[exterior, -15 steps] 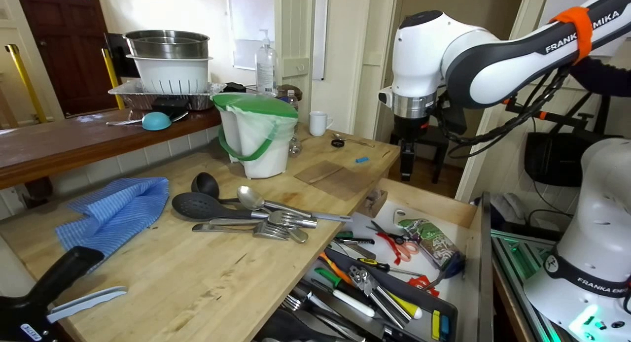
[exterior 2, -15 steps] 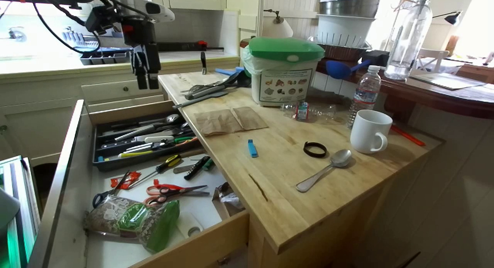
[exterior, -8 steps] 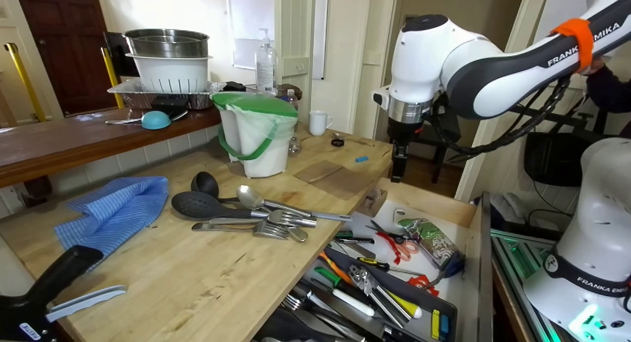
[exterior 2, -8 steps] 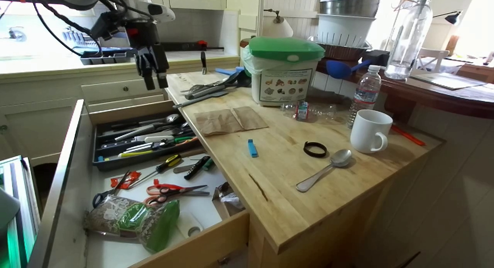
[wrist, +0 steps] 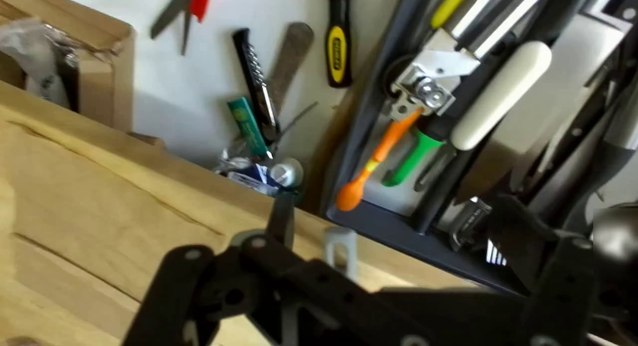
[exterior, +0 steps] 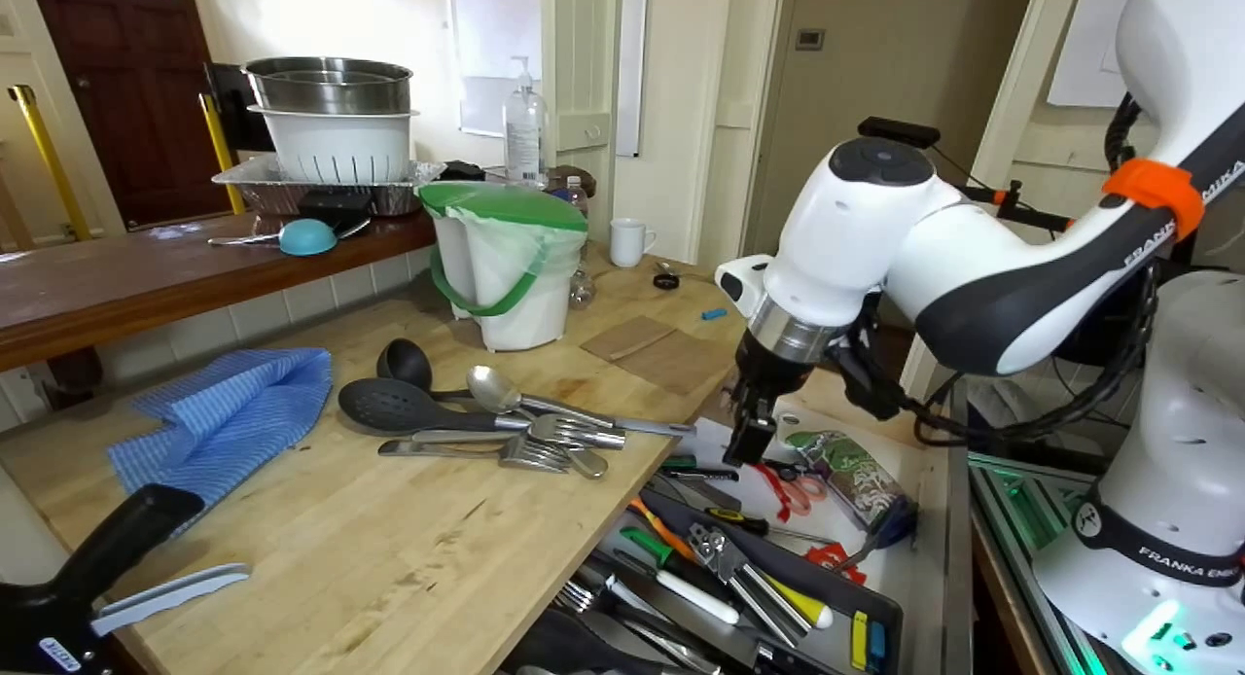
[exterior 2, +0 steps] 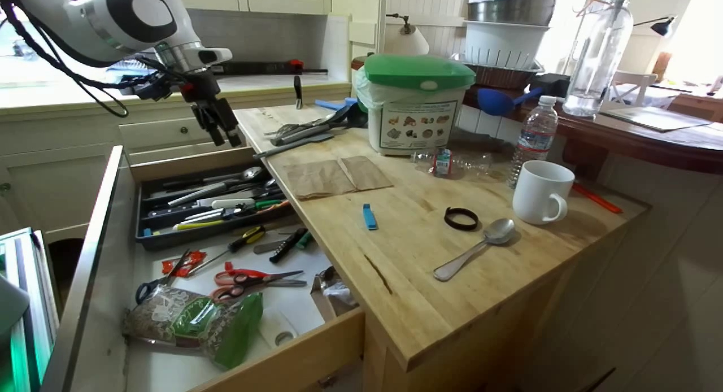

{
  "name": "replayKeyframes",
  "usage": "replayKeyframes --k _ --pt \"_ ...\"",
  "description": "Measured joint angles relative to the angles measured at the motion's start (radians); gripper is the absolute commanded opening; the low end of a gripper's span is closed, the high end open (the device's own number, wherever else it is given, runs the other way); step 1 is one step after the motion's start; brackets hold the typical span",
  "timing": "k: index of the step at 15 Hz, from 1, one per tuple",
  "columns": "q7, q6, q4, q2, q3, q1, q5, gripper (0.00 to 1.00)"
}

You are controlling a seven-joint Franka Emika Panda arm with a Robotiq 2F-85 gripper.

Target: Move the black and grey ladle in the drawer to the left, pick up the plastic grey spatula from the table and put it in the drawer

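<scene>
My gripper [exterior 2: 226, 140] hangs above the pulled-out drawer [exterior 2: 82, 279], tilted, its fingers apart with nothing held. In the wrist view its dark fingers [wrist: 281, 219] straddle the table edge. Below them lies a grey looped handle end [wrist: 341, 246]. That handle seems to belong to the grey spatula [exterior 2: 288, 147], which lies on the table and reaches over its edge. Inside the drawer, a black utensil with a grey handle [wrist: 625, 124] looks like the ladle; I cannot make out its bowl. In an exterior view, a broad black utensil [exterior: 559, 644] is partly hidden under the table edge.
More utensils share the table, including a black slotted spoon [exterior: 428, 409] and a black ladle [exterior: 405, 364]. A green-lidded bin [exterior 2: 415, 107] and a blue cloth [exterior: 233, 403] stand behind. The drawer's dark tray [exterior 2: 152, 242] holds knives and tools; scissors and a bag [exterior 2: 192, 324] lie beside it.
My gripper has come down and tilted; in an exterior view it has shifted left, to just over the drawer by the table edge. Its jaws stay apart. Table and drawer things have not moved.
</scene>
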Motion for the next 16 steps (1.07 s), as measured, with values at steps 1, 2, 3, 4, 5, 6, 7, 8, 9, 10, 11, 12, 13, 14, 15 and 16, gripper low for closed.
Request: replayKeyframes --k 1,2,3,4,5,6,7,8,9,10,11,12,13,14,15,16 --pt "0.064 0.055 0.005 0.036 0.020 0.000 -0.040 1.00" --pt "0.128 0.100 0.015 0.072 0.038 0.000 -0.085 1.00" --pt "0.196 0.138 0.030 0.110 0.053 -0.001 -0.133 1.00" --pt "0.265 0.167 0.050 0.147 0.064 -0.001 -0.181 1.00" --pt "0.328 0.192 0.072 0.185 0.070 -0.001 -0.228 1.00" --pt "0.386 0.216 0.098 0.224 0.071 0.000 -0.276 1.00" --pt "0.434 0.243 0.126 0.267 0.068 0.000 -0.321 1.00" --pt "0.465 0.270 0.154 0.307 0.062 0.000 -0.357 1.00" --pt "0.477 0.290 0.185 0.348 0.055 0.000 -0.397 1.00" --pt "0.478 0.294 0.206 0.376 0.052 -0.001 -0.403 1.00" --pt "0.476 0.294 0.209 0.381 0.052 -0.003 -0.403 1.00" --pt "0.476 0.294 0.207 0.378 0.052 -0.003 -0.403 1.00" --pt "0.476 0.294 0.204 0.372 0.053 -0.002 -0.403 1.00" --pt "0.476 0.294 0.203 0.367 0.054 -0.002 -0.403 1.00" --pt "0.476 0.294 0.203 0.365 0.054 -0.002 -0.403 1.00" --pt "0.476 0.294 0.202 0.364 0.054 -0.002 -0.403 1.00"
